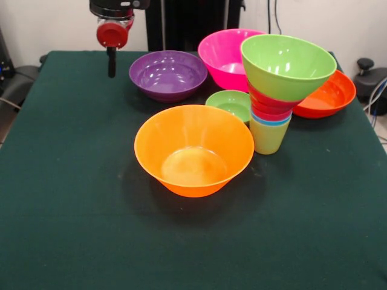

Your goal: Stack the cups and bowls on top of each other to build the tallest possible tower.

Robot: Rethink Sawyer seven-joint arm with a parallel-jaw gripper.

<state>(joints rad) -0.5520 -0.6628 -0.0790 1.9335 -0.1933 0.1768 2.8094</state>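
The tower stands right of centre: a yellow-green cup (pixel 269 138) at the base, a blue cup rim (pixel 270 121) nested in it, red pieces (pixel 269 106) above that, and a lime green bowl (pixel 287 66) on top, widening like a funnel. A big orange bowl (pixel 193 151) sits upright in the middle of the table. A small green bowl (pixel 231 104) sits behind it, left of the tower. The purple bowl (pixel 168 74), pink bowl (pixel 225 55) and red-orange bowl (pixel 329 96) sit further back. My gripper (pixel 111 71) hangs empty at the far left, above the cloth, left of the purple bowl.
The table is covered with a dark green cloth (pixel 72 211). The robot's dark pedestal (pixel 181 21) stands behind the purple and pink bowls. Cables and black equipment (pixel 369 75) lie off the table's right edge.
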